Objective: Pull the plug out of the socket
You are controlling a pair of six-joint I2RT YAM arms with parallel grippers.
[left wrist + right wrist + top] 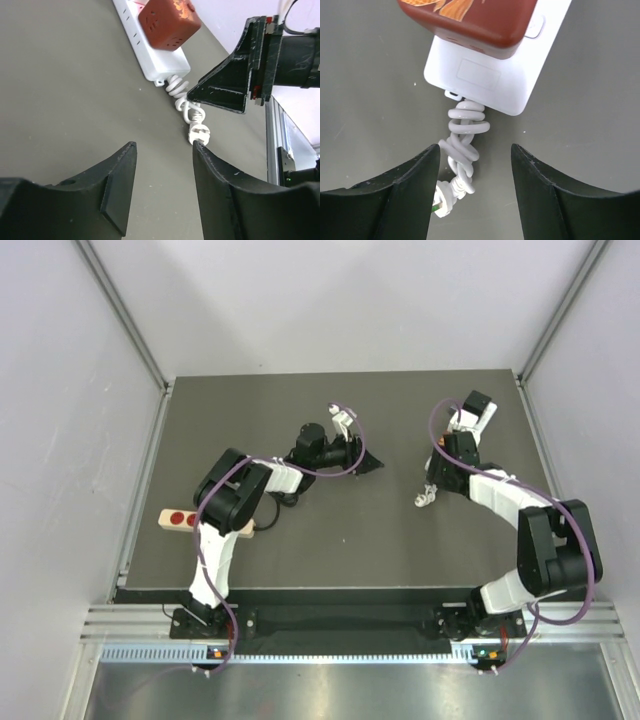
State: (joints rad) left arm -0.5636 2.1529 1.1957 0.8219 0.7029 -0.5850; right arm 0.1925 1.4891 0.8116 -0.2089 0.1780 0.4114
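The socket, a long white power strip (pixel 492 75), lies on the dark table with a red-brown cube plug (pixel 470 17) seated on it. Its short white cord (pixel 462 145) is knotted and ends in a small white plug (pixel 442 200). My right gripper (pixel 475 147) is open and hovers over the cord, just short of the strip's end. My left gripper (pixel 162 145) is open and empty, facing the strip (pixel 150 55), the cube plug (pixel 167 22) and the cord (pixel 182 100). In the top view the right arm hides part of the strip; its far end and the cord end (pixel 427 495) show.
A beige strip with red round spots (pixel 185 519) lies at the table's left edge beside the left arm. The right gripper's finger (pixel 225 85) hangs over the cord in the left wrist view. Grey walls enclose the table (pixel 340 540).
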